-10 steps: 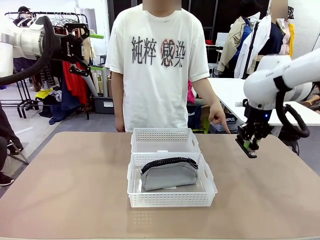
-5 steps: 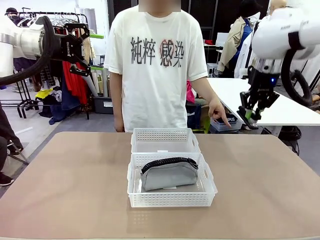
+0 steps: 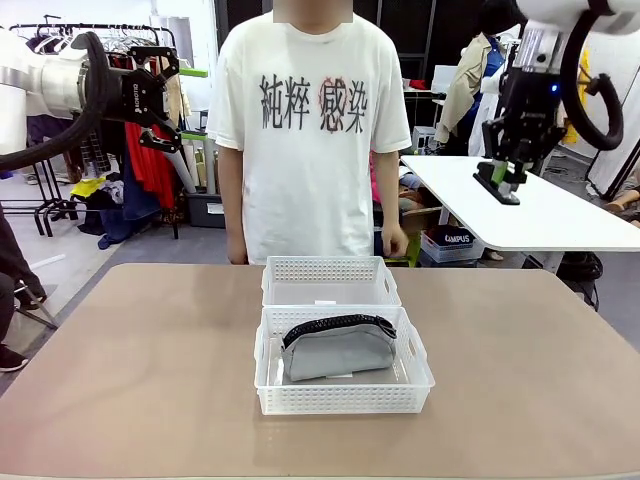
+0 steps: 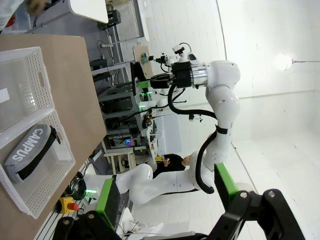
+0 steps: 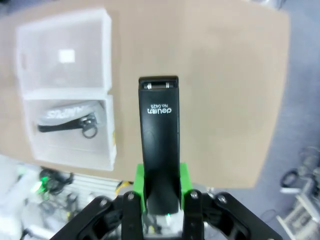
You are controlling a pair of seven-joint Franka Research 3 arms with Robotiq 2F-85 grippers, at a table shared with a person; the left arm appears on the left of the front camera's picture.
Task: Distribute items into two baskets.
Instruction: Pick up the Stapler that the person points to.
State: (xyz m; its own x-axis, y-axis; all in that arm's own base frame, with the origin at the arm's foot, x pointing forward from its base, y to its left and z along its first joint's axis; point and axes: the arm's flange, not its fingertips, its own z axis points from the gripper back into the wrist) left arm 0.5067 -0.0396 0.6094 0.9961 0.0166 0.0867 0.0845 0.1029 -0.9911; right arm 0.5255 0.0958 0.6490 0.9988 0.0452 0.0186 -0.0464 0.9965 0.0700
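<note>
— Where's the small black stapler (image 5: 159,145)?
— My right gripper (image 3: 498,184) clamps it, high above the table. The soft grey fabric pouch (image 3: 336,348) lies in the nearer white lattice basket (image 3: 340,398); my left gripper (image 3: 160,95) stands spread, empty.

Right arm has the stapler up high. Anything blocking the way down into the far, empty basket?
Nothing visible does. The right gripper holds the stapler well above the table; the far basket lies open and empty, and the person's hand hangs behind it, beyond the table edge.
</note>
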